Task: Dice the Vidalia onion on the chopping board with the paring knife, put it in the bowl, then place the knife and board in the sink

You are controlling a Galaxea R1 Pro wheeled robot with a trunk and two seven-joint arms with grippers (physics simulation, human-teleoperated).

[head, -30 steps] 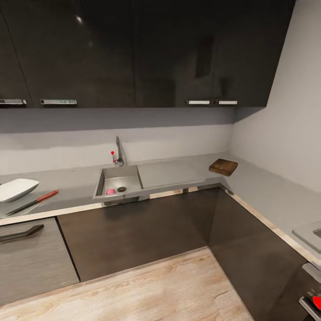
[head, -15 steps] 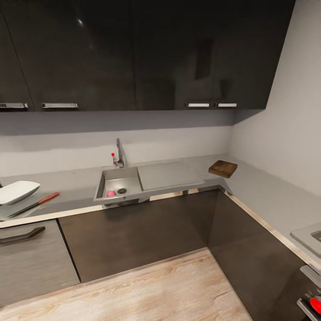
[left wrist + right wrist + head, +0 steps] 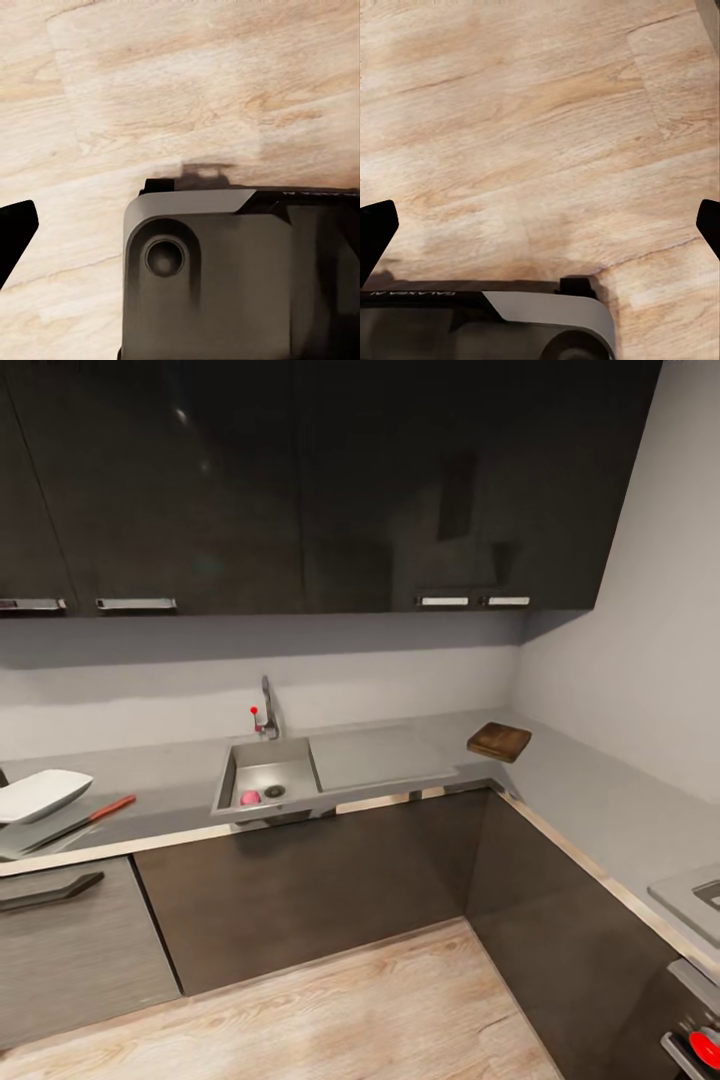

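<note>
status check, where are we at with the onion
Right gripper open over wood floor; left gripper's state unclear. Onion in sink. Board at counter corner; knife beside bowl. Nothing blocking the sink.

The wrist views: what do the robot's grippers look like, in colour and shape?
In both wrist views the fingertips are plain black, blunt wedges at the picture's edges. The right gripper shows two, the left gripper's finger one. No cables or markings appear on them.
</note>
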